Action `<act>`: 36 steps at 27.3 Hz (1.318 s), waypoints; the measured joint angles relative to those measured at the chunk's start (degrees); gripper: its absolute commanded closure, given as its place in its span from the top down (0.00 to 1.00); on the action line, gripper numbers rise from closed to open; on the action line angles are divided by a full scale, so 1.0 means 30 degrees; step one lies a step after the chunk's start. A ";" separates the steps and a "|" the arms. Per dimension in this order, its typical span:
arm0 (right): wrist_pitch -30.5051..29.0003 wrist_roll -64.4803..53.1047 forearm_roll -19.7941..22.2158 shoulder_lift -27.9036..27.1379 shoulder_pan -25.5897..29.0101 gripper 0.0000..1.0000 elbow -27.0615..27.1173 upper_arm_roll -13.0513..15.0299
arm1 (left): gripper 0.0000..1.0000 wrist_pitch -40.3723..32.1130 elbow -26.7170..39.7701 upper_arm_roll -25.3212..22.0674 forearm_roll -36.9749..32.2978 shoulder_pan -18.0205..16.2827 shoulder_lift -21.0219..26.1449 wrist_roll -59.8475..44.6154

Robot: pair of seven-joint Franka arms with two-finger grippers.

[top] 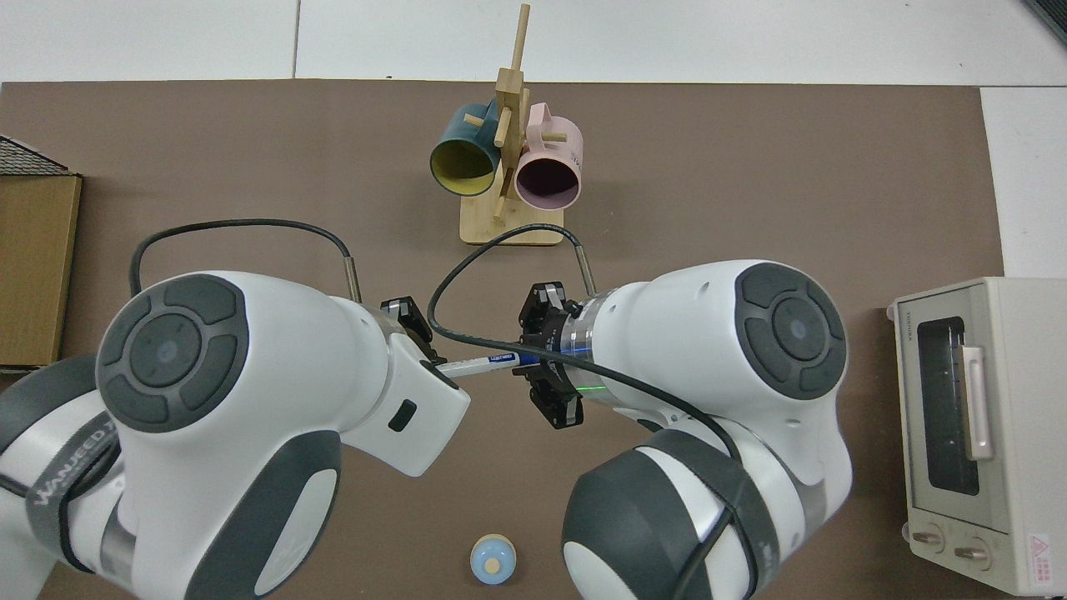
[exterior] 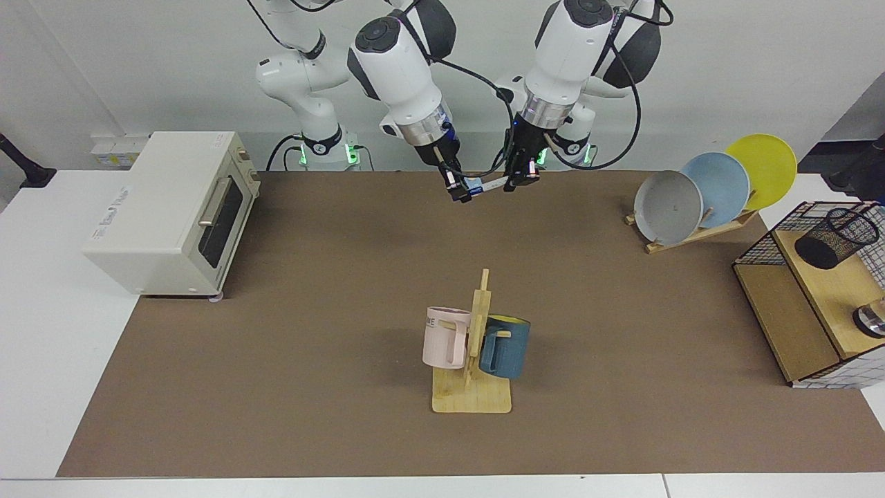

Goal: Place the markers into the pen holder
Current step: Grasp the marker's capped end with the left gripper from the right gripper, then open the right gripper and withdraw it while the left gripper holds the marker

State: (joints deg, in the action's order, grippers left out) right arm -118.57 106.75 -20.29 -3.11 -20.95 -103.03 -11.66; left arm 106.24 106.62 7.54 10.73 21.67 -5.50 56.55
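- Facing view: above the far middle of the brown surface [exterior: 276,387], two arms meet over one marker [exterior: 489,186], held level in the air between them. The right gripper [exterior: 459,194], coming from the view's left, pinches the dark-capped end; the left gripper [exterior: 518,181], coming from the view's right, is closed on the white barrel end.
- Facing view: the pen holder [exterior: 834,237] stands on the wood-and-wire shelf [exterior: 802,304] at the far right edge, well apart from the marker. A mug rack [exterior: 473,360] with a pink mug [exterior: 444,337] and a blue mug [exterior: 506,346] sits near the middle, plates [exterior: 719,187] lean in a stand at right, and a toaster oven [exterior: 169,211] sits at left.
- Top view: the marker [top: 483,362] bridges the two grippers, its blue label band showing. The right gripper [top: 542,367], on the oven side, clamps the capped end; the left gripper [top: 421,346] is largely hidden under its own wrist, so its grasp is read from the other camera. A small round blue object [top: 492,564] lies on the surface below the arms.
- Risk, as a judgement: with both grippers locked on one slim pen, uneven pulling could tug the cap off or twist the barrel loose. If one lets go early, the marker may tilt or drop. The long carry to the narrow mesh cup leaves room for the tip to catch its rim.
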 measured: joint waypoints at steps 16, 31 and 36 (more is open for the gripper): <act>0.1967 -0.4481 0.0070 -0.0004 0.1454 1.00 0.0036 0.0321 | 0.00 -0.0119 0.0170 -0.0146 -0.0404 -0.0026 -0.0003 0.0002; 0.6387 -1.9636 0.4718 0.0601 0.5142 1.00 0.0306 0.0522 | 0.00 -0.0264 0.0300 -0.0365 -0.1029 -0.0072 -0.0031 0.0005; 0.6838 -2.4786 0.5743 0.0990 0.6193 1.00 0.0318 0.0533 | 0.00 -0.0429 0.0340 -0.0365 -0.1432 -0.0073 -0.0040 0.0007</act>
State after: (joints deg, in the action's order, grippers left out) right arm -98.06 32.39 -3.06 -0.14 -2.38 -102.07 -10.06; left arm 104.95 107.64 6.45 6.43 21.45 -5.63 56.58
